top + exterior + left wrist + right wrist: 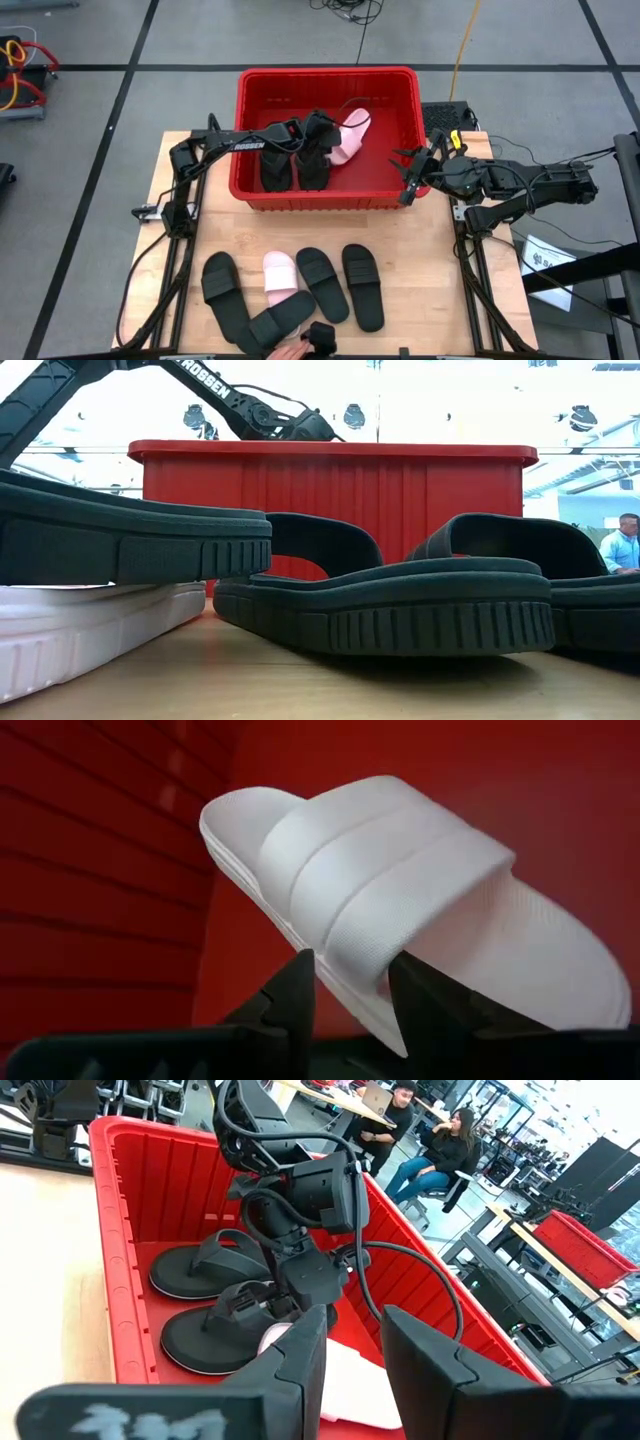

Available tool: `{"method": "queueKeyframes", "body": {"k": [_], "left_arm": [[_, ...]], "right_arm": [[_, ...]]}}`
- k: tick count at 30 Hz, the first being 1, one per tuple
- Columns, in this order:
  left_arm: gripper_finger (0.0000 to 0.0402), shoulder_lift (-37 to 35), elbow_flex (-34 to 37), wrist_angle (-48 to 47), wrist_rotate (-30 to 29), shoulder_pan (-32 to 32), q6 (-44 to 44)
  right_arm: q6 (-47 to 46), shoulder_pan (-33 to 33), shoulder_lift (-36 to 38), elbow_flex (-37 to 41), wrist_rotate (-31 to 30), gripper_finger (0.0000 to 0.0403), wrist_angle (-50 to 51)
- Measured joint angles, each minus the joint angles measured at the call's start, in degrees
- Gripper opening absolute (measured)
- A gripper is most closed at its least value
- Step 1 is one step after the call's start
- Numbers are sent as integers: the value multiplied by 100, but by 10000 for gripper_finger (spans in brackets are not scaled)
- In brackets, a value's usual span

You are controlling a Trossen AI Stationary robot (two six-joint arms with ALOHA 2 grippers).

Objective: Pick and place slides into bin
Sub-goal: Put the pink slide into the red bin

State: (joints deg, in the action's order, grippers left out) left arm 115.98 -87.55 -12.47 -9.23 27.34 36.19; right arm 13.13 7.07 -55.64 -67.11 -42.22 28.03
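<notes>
Low view: black slides fill the near bench, one overlapping a pink slide; high view counts four black and one pink there, plus a hand at the near edge. Beyond them the bin, with two black flip-flops on its floor. Left gripper is inside it, fingers closing on the strap of the second pink slide, which lies on the bin floor a little right of the middle. Right gripper waits over the bin's right wall, fingers a little apart, empty. Risks: released tilted, the slide may land propped on the wall or flip-flops; the strap could snag a finger on retreat.
</notes>
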Motion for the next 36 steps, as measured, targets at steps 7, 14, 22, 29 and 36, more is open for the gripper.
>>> {"method": "queueKeyframes", "body": {"k": [7, 14, 22, 29, 36], "left_arm": [[16, 2, -2, 71, 110, 1, 121], [3, 0, -2, 390, 211, -60, -237], [2, 1, -4, 888, 154, -299, -1848], [1, 294, -9, 1545, -646, -606, -2687], [0, 440, -9, 2095, -1516, -750, -3559]], "right_arm": [[0, 0, 0, 0, 0, 89, 0], [0, 0, 0, 0, 0, 89, 0], [0, 0, 0, 0, 0, 89, 0], [268, 2, 2, 0, 0, 89, -6], [267, 2, 4, 0, 8, 89, -88]]}}
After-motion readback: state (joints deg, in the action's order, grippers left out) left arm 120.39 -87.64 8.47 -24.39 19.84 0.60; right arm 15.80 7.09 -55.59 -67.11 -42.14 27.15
